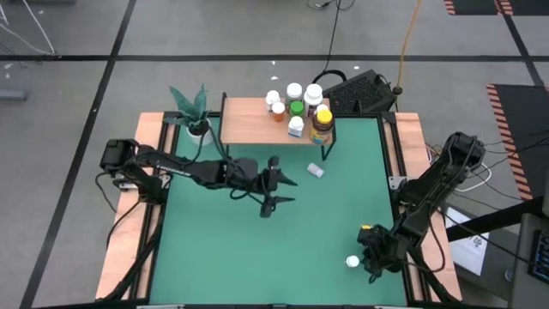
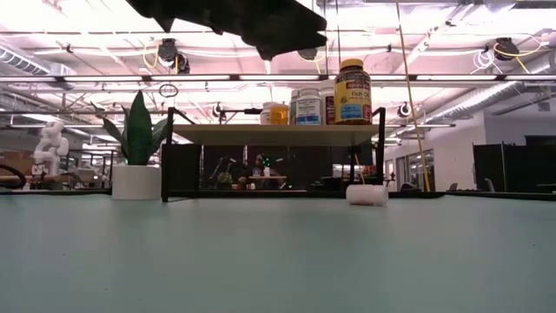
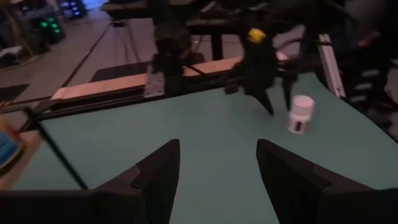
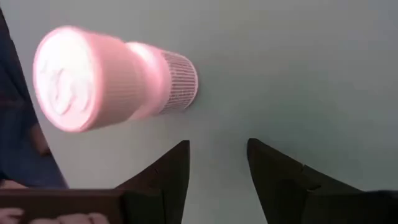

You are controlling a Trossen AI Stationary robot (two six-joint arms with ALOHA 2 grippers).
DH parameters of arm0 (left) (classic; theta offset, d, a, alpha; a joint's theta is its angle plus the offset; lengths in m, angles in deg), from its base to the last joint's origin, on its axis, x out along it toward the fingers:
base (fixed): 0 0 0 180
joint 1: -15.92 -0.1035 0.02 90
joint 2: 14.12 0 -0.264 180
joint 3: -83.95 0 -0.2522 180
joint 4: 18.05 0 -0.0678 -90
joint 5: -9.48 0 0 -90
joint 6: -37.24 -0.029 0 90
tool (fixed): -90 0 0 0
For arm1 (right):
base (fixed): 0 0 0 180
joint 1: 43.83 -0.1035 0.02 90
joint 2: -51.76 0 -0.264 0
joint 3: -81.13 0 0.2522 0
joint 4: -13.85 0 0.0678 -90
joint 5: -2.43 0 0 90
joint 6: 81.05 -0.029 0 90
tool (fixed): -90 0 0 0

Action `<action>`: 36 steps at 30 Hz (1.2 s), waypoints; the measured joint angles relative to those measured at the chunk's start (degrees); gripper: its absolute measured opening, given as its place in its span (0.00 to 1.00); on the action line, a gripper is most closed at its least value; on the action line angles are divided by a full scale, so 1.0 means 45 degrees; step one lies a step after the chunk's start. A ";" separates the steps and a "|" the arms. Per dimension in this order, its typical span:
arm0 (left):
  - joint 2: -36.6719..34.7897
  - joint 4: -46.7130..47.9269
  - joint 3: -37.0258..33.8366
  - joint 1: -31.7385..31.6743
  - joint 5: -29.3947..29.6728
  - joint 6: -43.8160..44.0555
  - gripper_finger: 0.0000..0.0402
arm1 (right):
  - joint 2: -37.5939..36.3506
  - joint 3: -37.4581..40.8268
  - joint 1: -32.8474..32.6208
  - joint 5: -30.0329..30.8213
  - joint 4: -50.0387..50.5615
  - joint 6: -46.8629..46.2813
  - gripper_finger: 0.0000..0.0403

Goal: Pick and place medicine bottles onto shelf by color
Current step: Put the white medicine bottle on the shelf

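Light wood is the surface of the shelf [image 1: 257, 120], which stands at the far edge of the green table [image 1: 223, 249] beside a potted plant [image 1: 194, 107]. On its right half a cluster of medicine bottles [image 1: 298, 107] is already placed: several white-capped ones, a green one, an orange one, and an amber bottle with a yellow cap [image 1: 322, 123] at the near right corner. Whether these are grouped correctly by colour cannot be judged with confidence from above.

Two bottles remain on the table. A small white bottle [image 1: 316, 171] lies on its side just in front of the shelf's right end. A second white bottle [image 1: 352, 261] sits near the right front corner of the table, close beside the right gripper [image 1: 375, 255].

The right gripper is low over the mat next to that bottle. Its wrist view shows the fingers [image 4: 168, 177] apart with only mat between them; the bottle lies off to one side, not pinched.

The left gripper [image 1: 273, 183] hangs above mid-table, fingers [image 3: 158, 177] spread and holding nothing.

Assessment: most of the work appears done. Two bottles are outstanding, and the near right one seems the current target, not yet grasped.
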 joint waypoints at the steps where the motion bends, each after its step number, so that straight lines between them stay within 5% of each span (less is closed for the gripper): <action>1: 0.0000 0.0035 0.0000 0.0128 0.0003 -0.0129 0.53 | -0.0005 0.0096 -0.0079 -0.0125 -0.0180 -0.0390 0.39; 9: 0.0000 -0.0133 0.0000 0.0621 0.1245 -0.0699 0.53 | 0.0383 -0.1331 -0.0786 -0.0091 -0.1381 -0.0708 0.32; 18: 0.0000 -0.0447 -0.0004 0.0621 0.1663 -0.0821 0.53 | 0.3814 -0.4794 -0.1510 0.0751 0.0310 -0.1198 0.18; 21: 0.0000 -0.0478 -0.0001 0.0621 0.2167 -0.0844 0.53 | 0.4557 -0.5001 -0.1520 0.2392 0.0623 -0.1516 0.15; 26: 0.0000 -0.0376 0.0000 0.0617 0.2638 -0.0840 0.53 | 0.5003 -0.5022 -0.1556 0.2065 0.0906 -0.1800 0.09; 36: 0.0000 -0.0362 -0.0003 0.0701 0.2671 -0.0681 0.53 | 0.4770 -0.4940 -0.2051 0.4474 0.1154 0.1188 0.03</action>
